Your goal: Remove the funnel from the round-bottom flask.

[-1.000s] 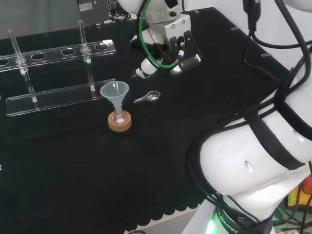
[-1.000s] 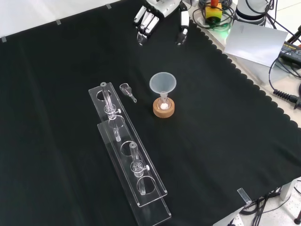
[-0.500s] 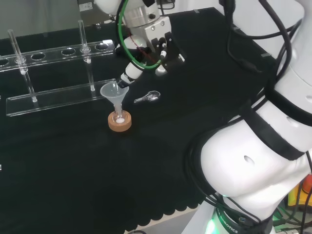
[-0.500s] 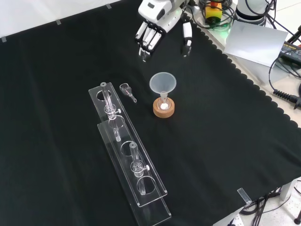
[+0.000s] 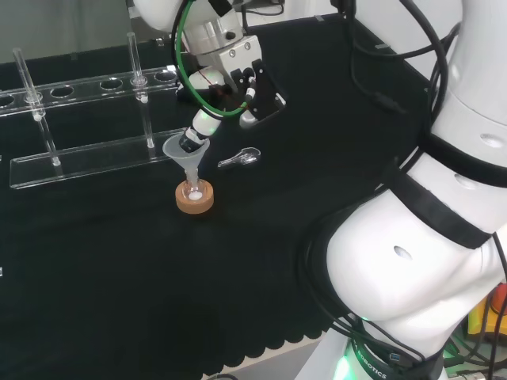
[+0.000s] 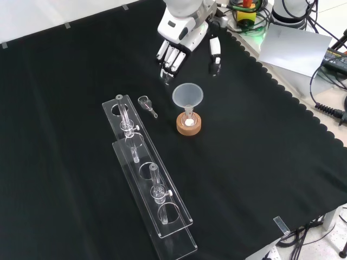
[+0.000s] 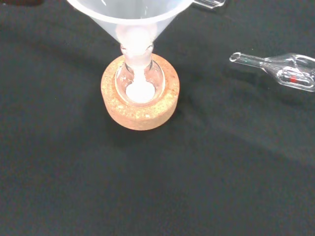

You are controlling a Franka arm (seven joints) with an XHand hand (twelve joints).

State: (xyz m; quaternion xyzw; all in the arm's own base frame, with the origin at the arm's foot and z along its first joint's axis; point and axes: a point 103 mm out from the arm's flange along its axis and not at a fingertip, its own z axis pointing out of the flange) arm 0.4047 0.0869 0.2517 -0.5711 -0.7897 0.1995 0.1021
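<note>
Black cloth covers the table (image 5: pixel 119 301); in the head view your robot hand (image 5: pixel 238 87), fingers straight and empty, hangs just up-right of the funnel (image 5: pixel 187 150). Front view: funnel upright in the round-bottom flask (image 6: pixel 188 122), directly below the hand. Wrist view: cork ring (image 7: pixel 140 93) carries the flask

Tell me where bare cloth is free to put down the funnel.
Front view: bare cloth right of and below the cork ring. It is crowded left of the funnel, by the small glass piece and rack; the hand hangs above.
</note>
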